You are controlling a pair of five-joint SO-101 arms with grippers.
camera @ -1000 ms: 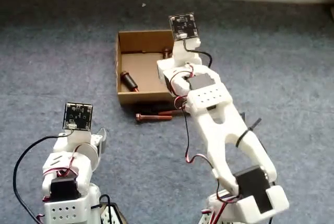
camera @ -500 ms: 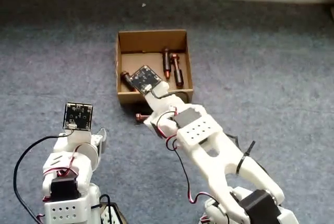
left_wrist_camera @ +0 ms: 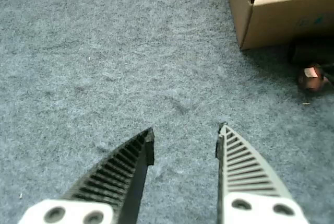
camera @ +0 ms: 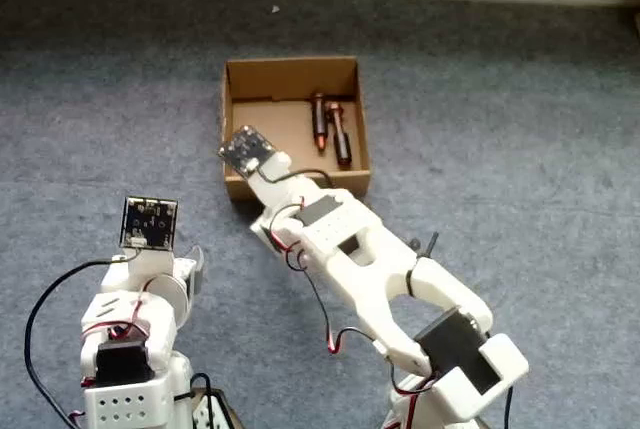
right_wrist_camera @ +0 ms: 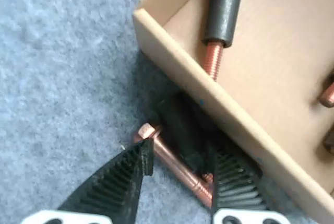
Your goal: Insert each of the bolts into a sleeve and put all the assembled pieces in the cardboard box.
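The cardboard box (camera: 290,64) holds two assembled pieces (camera: 320,119) (camera: 341,139) near its right wall. A third bolt in its dark sleeve (right_wrist_camera: 223,11) lies just inside the box wall (right_wrist_camera: 209,93). Outside that wall a loose copper bolt (right_wrist_camera: 175,164) and a black sleeve (right_wrist_camera: 182,125) lie side by side on the carpet. My right gripper (right_wrist_camera: 181,153) is open right over them, its fingers straddling both. My left gripper (left_wrist_camera: 186,130) is open over bare carpet, well short of the box corner (left_wrist_camera: 276,18); the bolt's head (left_wrist_camera: 311,76) shows beyond it.
Grey carpet surrounds the box on all sides. The right arm (camera: 350,249) stretches diagonally to the box's front left corner, its wrist camera (camera: 245,149) above the wall. The left arm (camera: 140,299) sits folded at the lower left.
The right arm has swung from over the box's right side back across it to the front left corner, lowering over the loose bolt and sleeve. The left arm kept still.
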